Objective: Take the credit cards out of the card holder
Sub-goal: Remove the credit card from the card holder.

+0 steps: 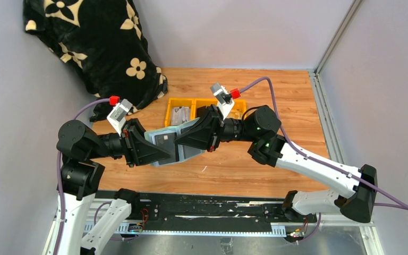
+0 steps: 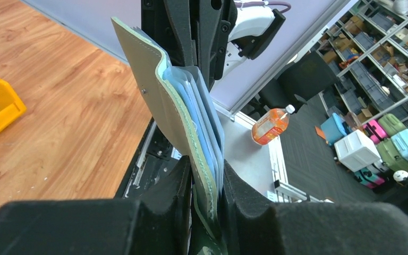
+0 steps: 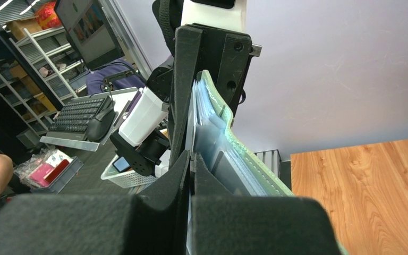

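Observation:
The grey-green card holder [image 1: 162, 141] hangs open in the air between my two grippers, above the wooden table [image 1: 276, 106]. My left gripper [image 1: 162, 151] is shut on its left edge; in the left wrist view [image 2: 207, 186] the cover [image 2: 159, 101] and several pale blue inner leaves stand between the pads. My right gripper [image 1: 184, 139] is shut on a thin pale inner leaf near the middle of the open holder; I cannot tell whether it is a card or a sleeve. A dark card [image 1: 166, 139] shows in the open holder [image 3: 234, 159].
Three yellow bins [image 1: 176, 106] [image 1: 239, 106] stand behind the grippers; the left one holds a grey object [image 1: 179, 115]. A black flowered blanket [image 1: 95, 42] lies at the back left. A metal rail [image 1: 319, 106] edges the table on the right.

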Motion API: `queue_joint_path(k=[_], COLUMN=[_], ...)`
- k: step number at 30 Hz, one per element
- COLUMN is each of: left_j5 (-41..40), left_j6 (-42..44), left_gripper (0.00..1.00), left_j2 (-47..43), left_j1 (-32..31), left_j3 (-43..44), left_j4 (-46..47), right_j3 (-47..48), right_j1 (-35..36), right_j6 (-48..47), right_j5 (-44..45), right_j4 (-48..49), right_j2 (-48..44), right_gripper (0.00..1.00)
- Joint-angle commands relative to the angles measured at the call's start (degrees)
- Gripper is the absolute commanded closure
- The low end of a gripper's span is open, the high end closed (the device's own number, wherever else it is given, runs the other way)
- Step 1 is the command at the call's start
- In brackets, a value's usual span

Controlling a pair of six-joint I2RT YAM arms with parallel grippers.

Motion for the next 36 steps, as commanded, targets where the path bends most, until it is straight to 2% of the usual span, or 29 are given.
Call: queue_joint_path(k=[1,5,12,22,29,33,36], left_j5=[2.23,-1.32,-1.77,-0.16,0.84,-0.81,-5.69], left_j6=[-0.46,4.18,4.16,4.60,5.75,10.75,19.46], left_gripper=[0.97,1.00,1.00,1.00,1.00,1.00,1.00], left_j2=[0.08,0.00,-0.44,-0.84,-0.75,-0.56,0.22], left_j1=[-1.14,-1.15,-1.16,-1.16,-1.11,-1.16,-1.11], left_j3=[0.90,2.63,2.72,3.10,3.60,4.89,7.48], left_j4=[4.47,0.16,0.39,-0.58,-1.68,-6.65,-16.94], right_j3=[-4.75,-10.71,-14.24,-15.04,-13.20,-13.22,-13.18], right_j1=[1.23,1.23,1.32,1.23,1.06,0.48,0.14], right_j6=[-2.18,0.30,2.67,-0.05,-1.50,-1.56,-1.66], right_j5=[5.86,7.83,9.66,12.44,11.18,11.02,11.13], right_j4=[-4.10,3.60,8.05,4.00,-0.07,-1.20,-1.61], right_j2=[0.09,-3.12,-3.98,-7.85,-8.35,-9.40,-9.68], right_gripper=[1.00,1.00,1.00,1.00,1.00,1.00,1.00])
